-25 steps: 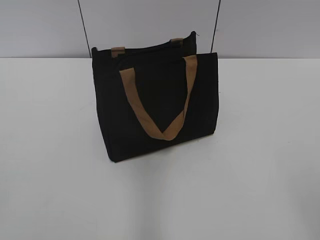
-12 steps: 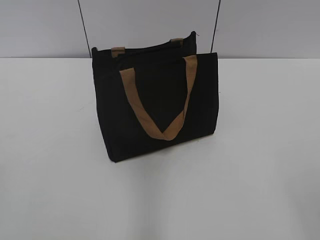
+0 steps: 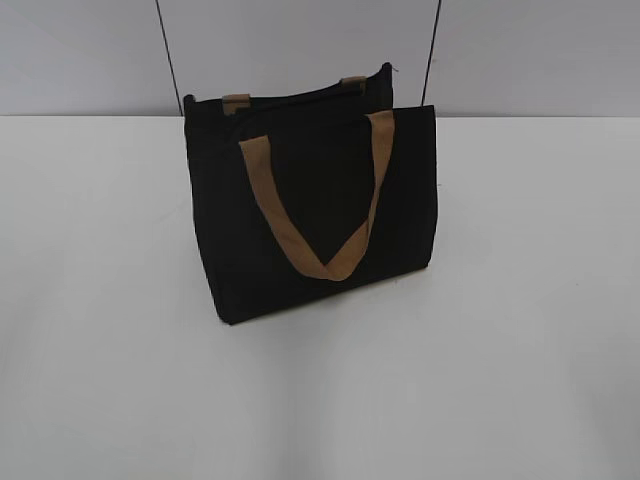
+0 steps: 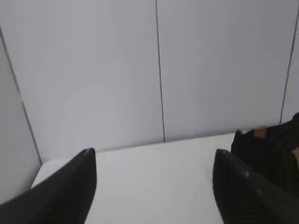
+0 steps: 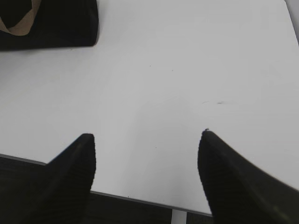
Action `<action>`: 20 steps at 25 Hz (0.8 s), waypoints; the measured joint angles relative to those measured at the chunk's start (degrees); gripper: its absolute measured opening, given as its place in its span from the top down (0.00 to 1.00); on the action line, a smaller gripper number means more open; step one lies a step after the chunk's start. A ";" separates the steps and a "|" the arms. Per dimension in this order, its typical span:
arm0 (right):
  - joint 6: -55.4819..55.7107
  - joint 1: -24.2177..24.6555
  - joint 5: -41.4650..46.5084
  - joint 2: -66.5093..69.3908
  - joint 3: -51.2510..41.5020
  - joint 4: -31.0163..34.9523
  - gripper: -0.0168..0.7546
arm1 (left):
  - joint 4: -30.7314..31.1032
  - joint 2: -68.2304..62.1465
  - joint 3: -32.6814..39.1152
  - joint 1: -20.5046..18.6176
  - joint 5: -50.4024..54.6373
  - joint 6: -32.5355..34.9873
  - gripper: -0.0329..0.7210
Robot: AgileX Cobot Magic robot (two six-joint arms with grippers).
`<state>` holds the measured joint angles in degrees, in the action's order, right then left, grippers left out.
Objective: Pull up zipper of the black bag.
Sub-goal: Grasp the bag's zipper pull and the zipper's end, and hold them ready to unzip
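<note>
The black bag [image 3: 320, 210] stands upright on the white table, a little left of the middle in the exterior view. A tan strap handle [image 3: 300, 230] hangs down its front; a second strap shows at the top back. The zipper track runs along the top edge [image 3: 300, 97]; I cannot make out the silver pull tab. No gripper shows in the exterior view. My left gripper [image 4: 154, 161] is open and empty, with the bag's edge [image 4: 275, 149] at its right. My right gripper [image 5: 145, 140] is open and empty over the table's near edge, with the bag's corner [image 5: 56, 23] at the upper left.
The white table [image 3: 500, 350] meets a grey panelled wall [image 3: 300, 40] behind the bag. The right wrist view shows the table's near edge [image 5: 140, 199] and the dark drop below it.
</note>
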<state>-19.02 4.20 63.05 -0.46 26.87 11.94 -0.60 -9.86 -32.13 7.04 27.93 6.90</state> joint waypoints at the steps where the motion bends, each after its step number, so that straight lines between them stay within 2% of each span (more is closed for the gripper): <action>1: 0.00 0.00 0.00 0.00 0.00 0.00 0.30 | 0.00 -1.73 0.44 1.10 -3.48 0.47 0.19; 4: 0.00 0.00 0.00 0.00 0.00 0.00 0.30 | -0.48 -9.07 3.48 3.01 -16.75 1.15 0.19; 9: 0.00 0.00 0.00 0.00 0.00 0.00 0.30 | -1.92 -21.91 11.19 3.30 -43.58 0.84 0.19; 11: 0.00 0.00 0.00 0.00 0.00 0.00 0.30 | -2.93 -27.84 12.62 3.41 -51.04 -0.54 0.19; 20: 0.00 0.00 0.00 0.00 0.00 0.00 0.30 | -3.09 -51.67 13.13 3.55 -61.59 -3.96 0.19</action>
<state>-19.02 4.20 63.05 -0.46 26.87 11.94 -3.70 -61.54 -19.00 10.59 -33.65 2.94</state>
